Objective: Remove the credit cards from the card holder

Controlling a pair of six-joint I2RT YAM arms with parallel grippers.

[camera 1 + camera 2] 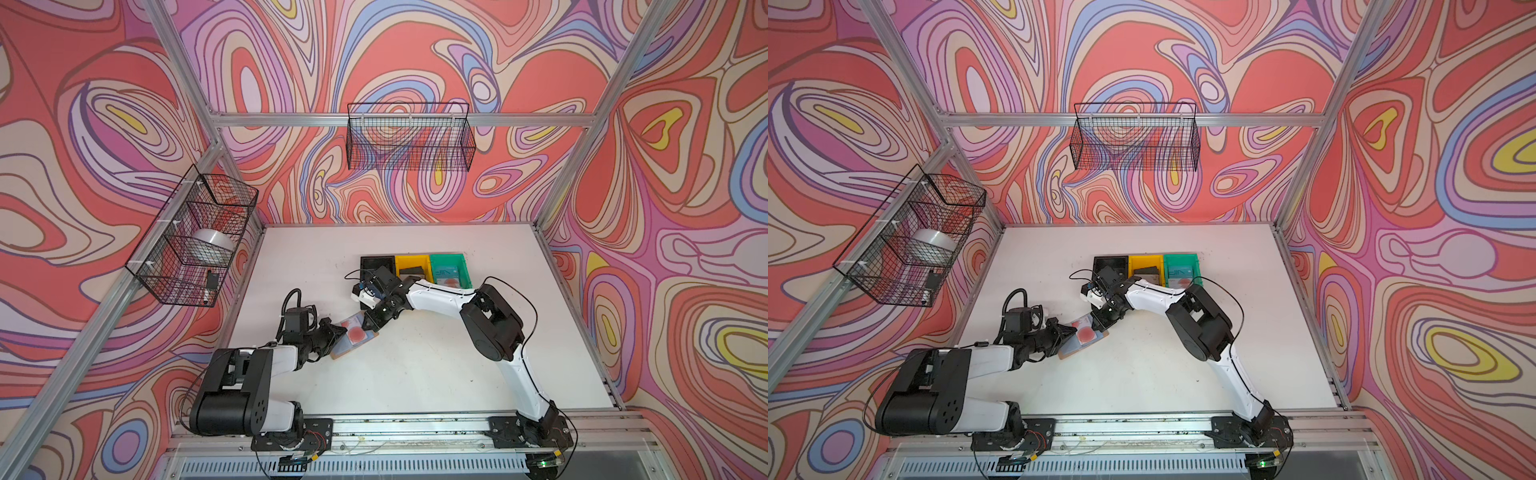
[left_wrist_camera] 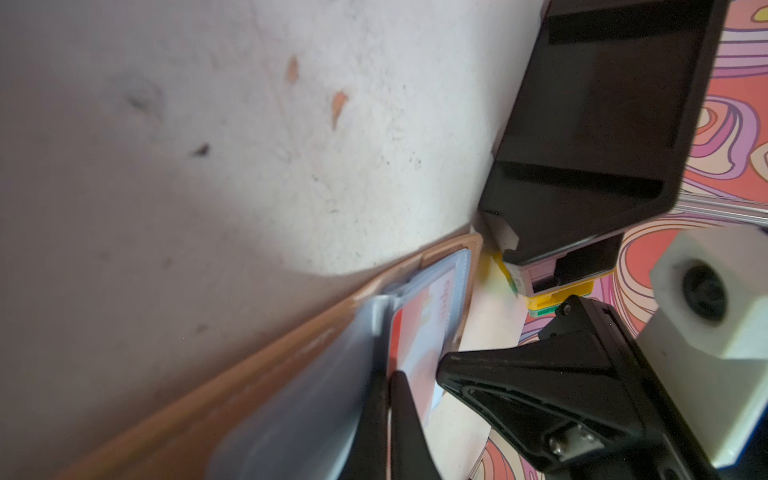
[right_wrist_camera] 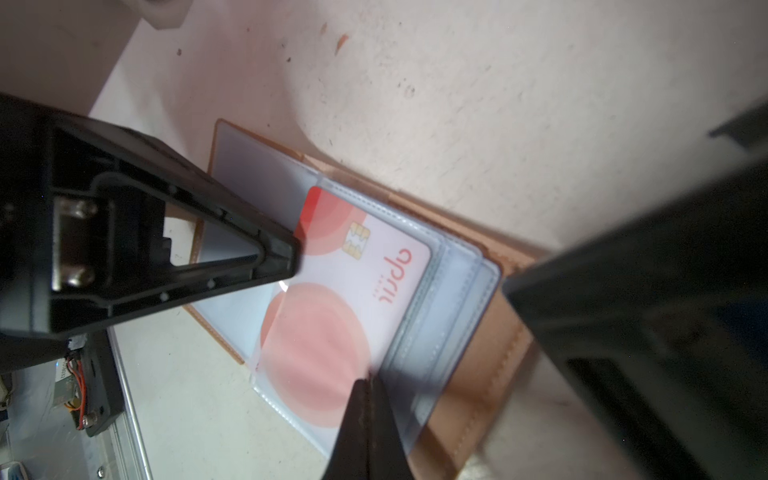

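Card holder (image 3: 490, 374) lying open on the white table (image 1: 415, 374), pinched from two sides
Left claw (image 3: 293, 253) nips the pale card (image 3: 382, 257) lettered "april"; right claw (image 3: 365, 386), fingers pressed together, squeezes a clear sleeve (image 3: 415, 365)

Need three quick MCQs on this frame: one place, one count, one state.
1. Where is the card holder? A on the floor; B on the table, between left gripper and right gripper; C hanging on the wall.
2. How many bins stand in the row? A two; B three; C four.
3. The card holder is: A open; B snapped shut; C standing on edge.
Key: 1 B, it lies on the white top; 2 B, black bin, yellow bin, green bin; 3 A, clear sleeves show the pale card.
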